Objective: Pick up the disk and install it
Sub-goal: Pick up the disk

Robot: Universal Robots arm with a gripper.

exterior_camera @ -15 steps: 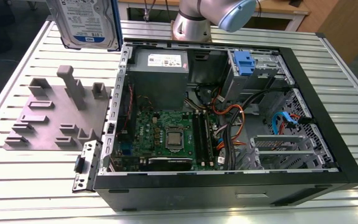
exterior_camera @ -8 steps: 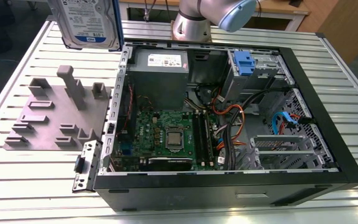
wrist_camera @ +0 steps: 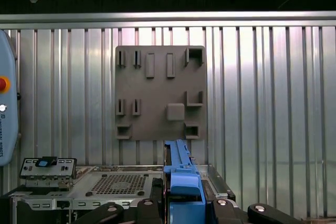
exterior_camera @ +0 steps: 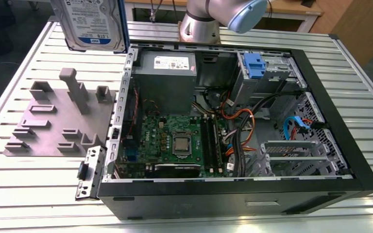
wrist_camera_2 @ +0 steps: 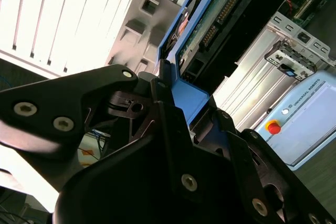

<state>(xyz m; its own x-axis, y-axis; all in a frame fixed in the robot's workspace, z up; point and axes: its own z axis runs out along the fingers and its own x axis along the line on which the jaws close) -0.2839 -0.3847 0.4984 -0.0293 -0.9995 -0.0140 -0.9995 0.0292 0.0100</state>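
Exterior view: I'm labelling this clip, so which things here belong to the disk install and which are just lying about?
Job in hand:
- the disk, gripped in the claw
- the open computer case
- its drive cage with the blue latch

Lying about:
- the grey holder plate beside the case
- the metal bracket at the case's corner

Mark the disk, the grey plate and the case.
disk (exterior_camera: 89, 20), exterior view, on its label.
grey plate (wrist_camera: 160, 93), first wrist view, on its flat middle.
case (exterior_camera: 225, 195), exterior view, on its near black wall.
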